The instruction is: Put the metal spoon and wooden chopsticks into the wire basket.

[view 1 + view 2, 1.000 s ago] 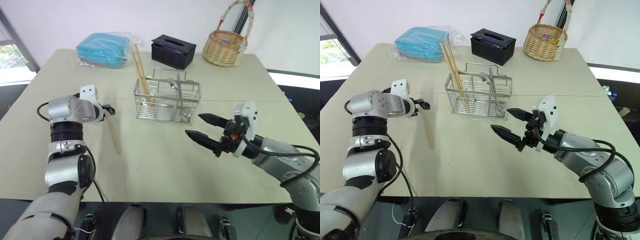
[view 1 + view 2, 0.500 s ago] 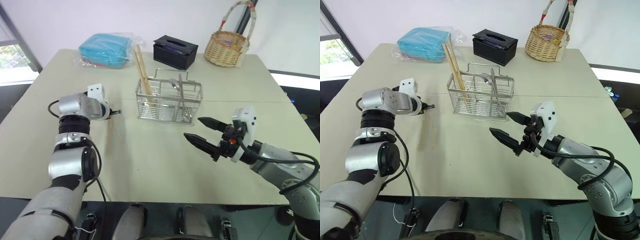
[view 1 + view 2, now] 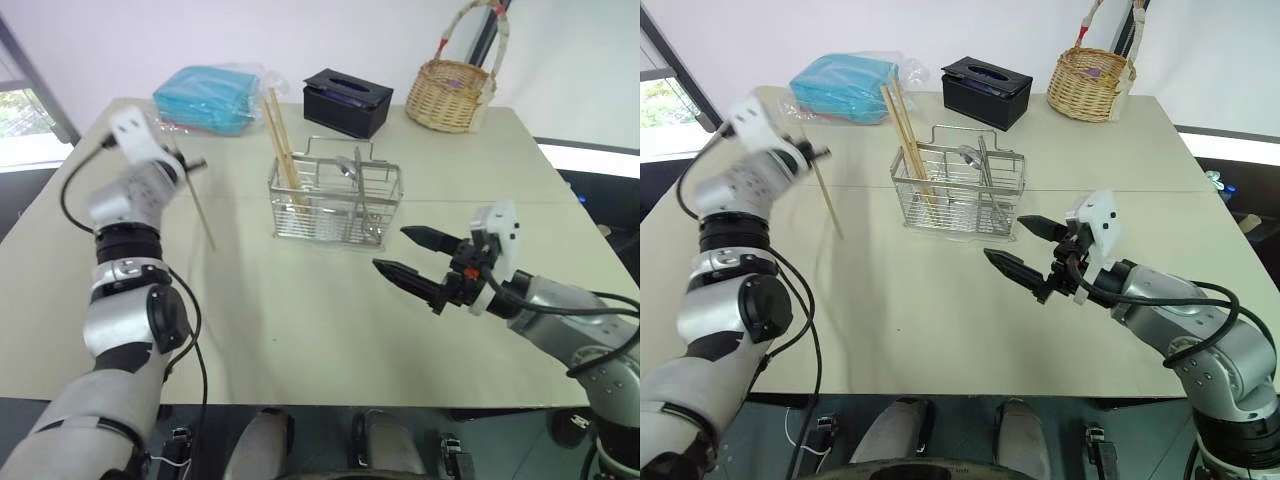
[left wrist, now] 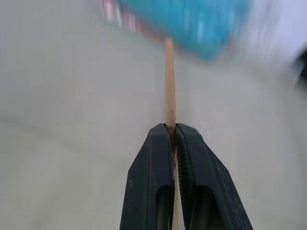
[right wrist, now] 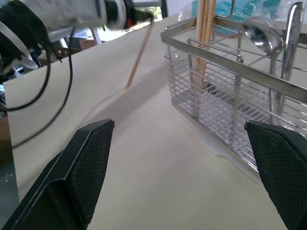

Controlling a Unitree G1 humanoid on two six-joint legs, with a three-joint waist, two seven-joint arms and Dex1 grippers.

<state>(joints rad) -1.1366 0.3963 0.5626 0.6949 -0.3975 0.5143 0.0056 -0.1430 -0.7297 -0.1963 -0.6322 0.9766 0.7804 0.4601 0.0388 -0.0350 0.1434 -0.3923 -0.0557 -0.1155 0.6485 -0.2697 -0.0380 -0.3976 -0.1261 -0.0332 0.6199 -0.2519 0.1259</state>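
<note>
- Left eye view: the left gripper (image 3: 192,163), upper left of the frame, pinches one wooden chopstick (image 3: 201,212) that hangs slanting above the table (image 3: 300,330). At upper centre the wire basket (image 3: 335,205) holds the other wooden chopsticks (image 3: 281,140) and the metal spoon (image 3: 347,172). The right gripper (image 3: 412,258), lower right, has its fingers spread and empty.
- Left wrist view: two black fingers (image 4: 156,177) press together on the chopstick at centre.
- Right wrist view: the spoon's bowl stands inside the basket at upper right, the upright chopsticks at upper centre; the spread fingers (image 5: 84,167) frame the lower corners.
</note>
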